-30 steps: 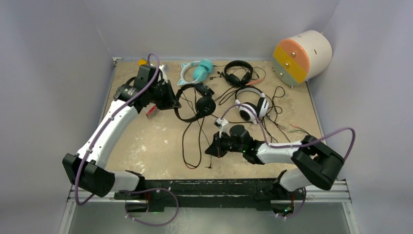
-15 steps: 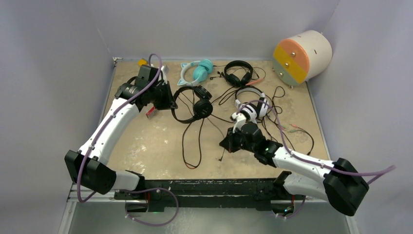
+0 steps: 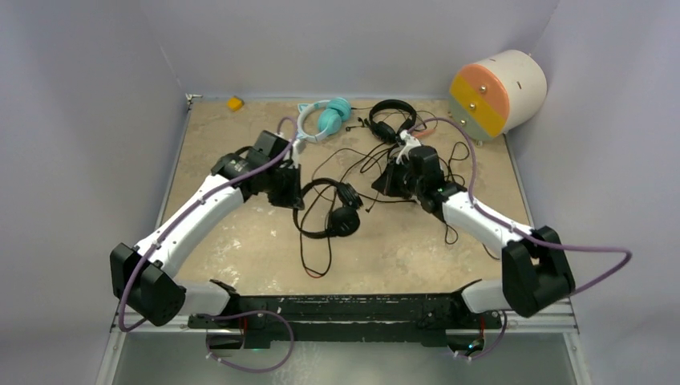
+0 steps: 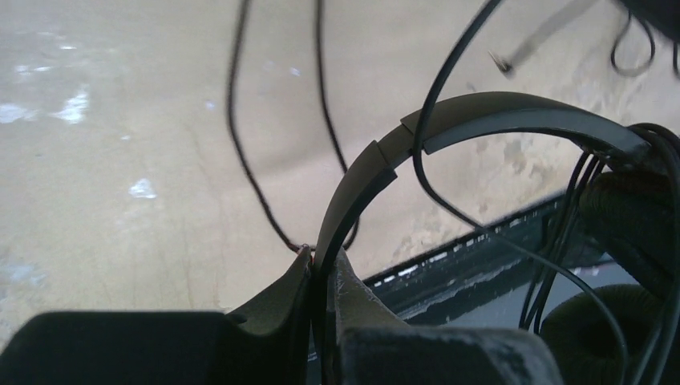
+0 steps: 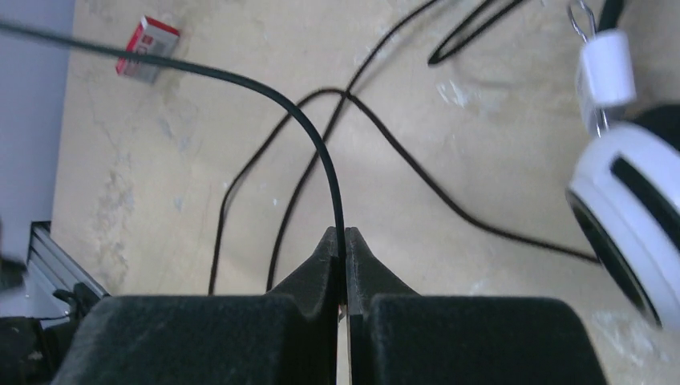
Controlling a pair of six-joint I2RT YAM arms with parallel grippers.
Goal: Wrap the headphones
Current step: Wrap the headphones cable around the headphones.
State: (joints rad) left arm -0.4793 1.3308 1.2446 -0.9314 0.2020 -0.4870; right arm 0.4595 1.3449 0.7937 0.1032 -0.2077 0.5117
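Clamping fingers (image 4: 277,305) of the left gripper (image 4: 321,269) shut on the band of the black headset (image 3: 333,215), at table centre, earcups at 3 o'clock of the grip, trailing cable (image 3: 314,255) running toward 6 o'clock. Pinching a thin cable (image 5: 325,160) in the closed right gripper (image 5: 341,249), white headset (image 5: 633,216) at 3 o'clock of it; unclear whose cable.

Lying around: orange bit (image 3: 234,103) at 11 o'clock by the back wall, red-white box (image 5: 147,48) at 10 o'clock of the right fingers, teal headset (image 3: 325,117) at 12 o'clock, far black headset (image 3: 393,119) just to its 3 o'clock, pastel drum (image 3: 497,92) at 2 o'clock. Tangled cables between the headsets. Covering most of the white headset from above with the right wrist.

Reaching from 7 o'clock toward centre with the left arm (image 3: 200,208), wrist turned to 3 o'clock. Stretching from 5 o'clock toward 11 o'clock with the right arm (image 3: 481,220).
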